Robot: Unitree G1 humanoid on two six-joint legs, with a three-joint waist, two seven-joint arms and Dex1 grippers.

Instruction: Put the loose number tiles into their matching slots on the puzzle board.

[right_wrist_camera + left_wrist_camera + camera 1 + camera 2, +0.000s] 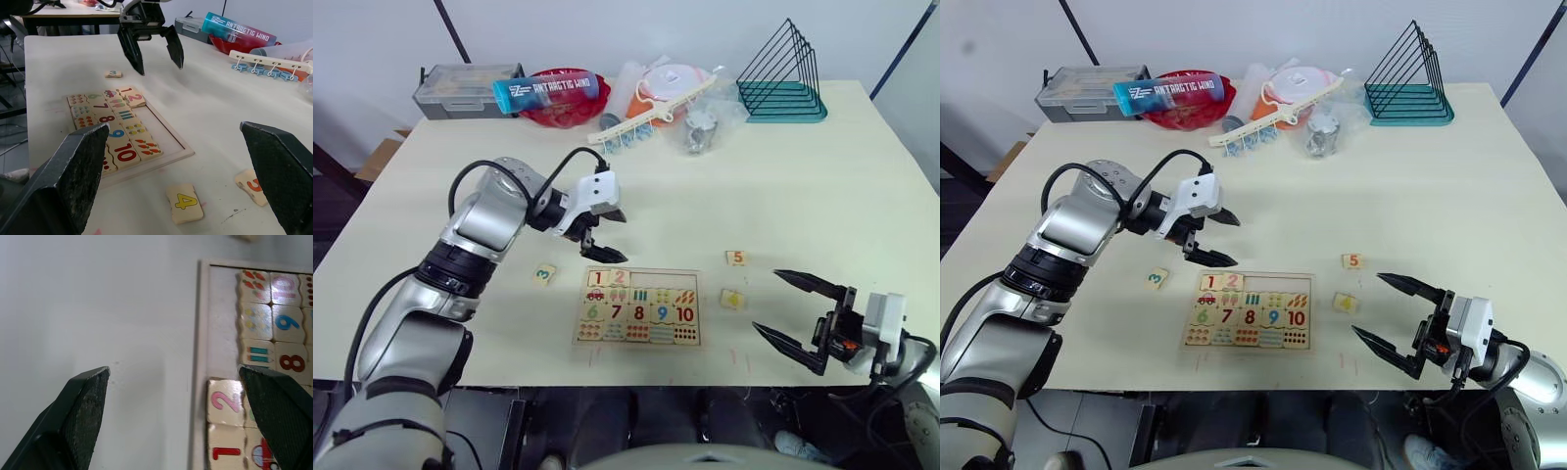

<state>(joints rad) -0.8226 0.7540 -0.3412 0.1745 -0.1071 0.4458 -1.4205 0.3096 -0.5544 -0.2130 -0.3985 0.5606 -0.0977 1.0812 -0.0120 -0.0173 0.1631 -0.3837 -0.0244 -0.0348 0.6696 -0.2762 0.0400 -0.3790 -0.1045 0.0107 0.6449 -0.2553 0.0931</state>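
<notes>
Wooden, thin and light, the loose number tiles 3 [544,274], 5 [736,258] and 4 [731,299] lie flat around the puzzle board [639,306] near the counter's front edge; I'd pinch opposite side edges. Left tool [604,235] hovers spread and empty by the board's far-left corner; right tool [791,308] waits spread wide at the front edge.

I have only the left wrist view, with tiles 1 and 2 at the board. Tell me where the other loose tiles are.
Observer: The 3 tile lies on the table to the left of the board, apart from it.
Operator: Now the 4 and the 5.
Observer: The 4 tile and the 5 tile lie to the right of the board, the 5 farther from the robot.
Operator: Report the right gripper.
Observer: The right gripper is open and empty, just right of the 4 tile.
</notes>
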